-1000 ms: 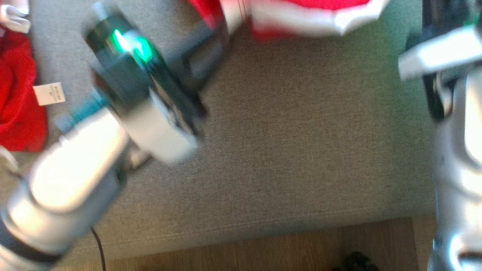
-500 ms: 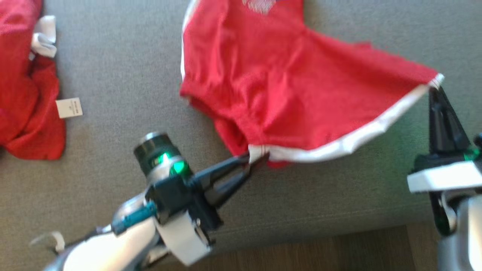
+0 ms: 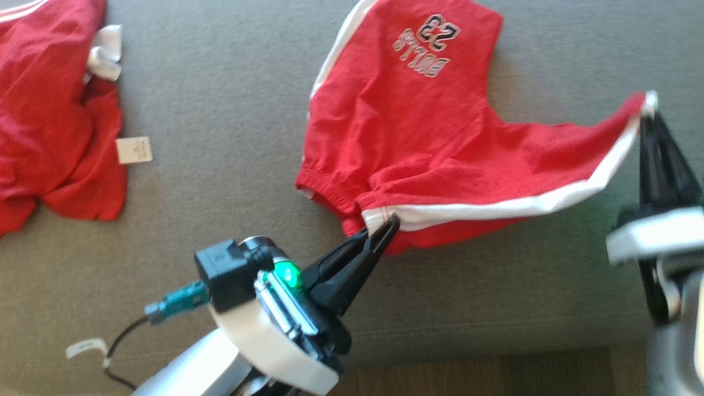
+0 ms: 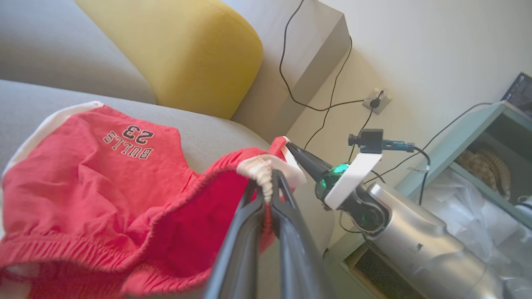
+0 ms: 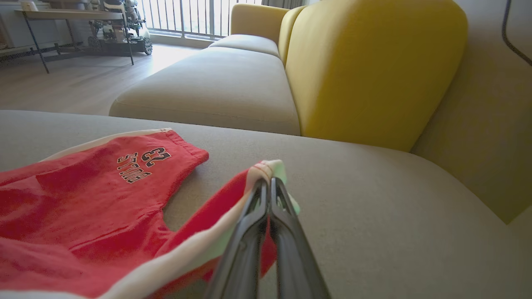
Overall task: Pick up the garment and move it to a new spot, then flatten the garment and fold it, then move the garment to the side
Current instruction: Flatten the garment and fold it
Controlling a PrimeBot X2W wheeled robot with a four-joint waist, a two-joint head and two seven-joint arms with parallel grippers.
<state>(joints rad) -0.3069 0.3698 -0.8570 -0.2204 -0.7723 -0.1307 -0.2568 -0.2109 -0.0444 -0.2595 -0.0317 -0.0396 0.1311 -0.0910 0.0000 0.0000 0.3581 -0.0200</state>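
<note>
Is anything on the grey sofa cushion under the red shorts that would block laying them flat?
Nothing visible does. The left claw and right claw pinch the red white-trimmed shorts over bare grey sofa cushion; the other red garment lies apart at the left.

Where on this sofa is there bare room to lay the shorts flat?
Bare sofa lies between the shorts and the red clothes at left, and between the shorts and the seat's front edge. The left end is crowded with clothes and a tag.
</note>
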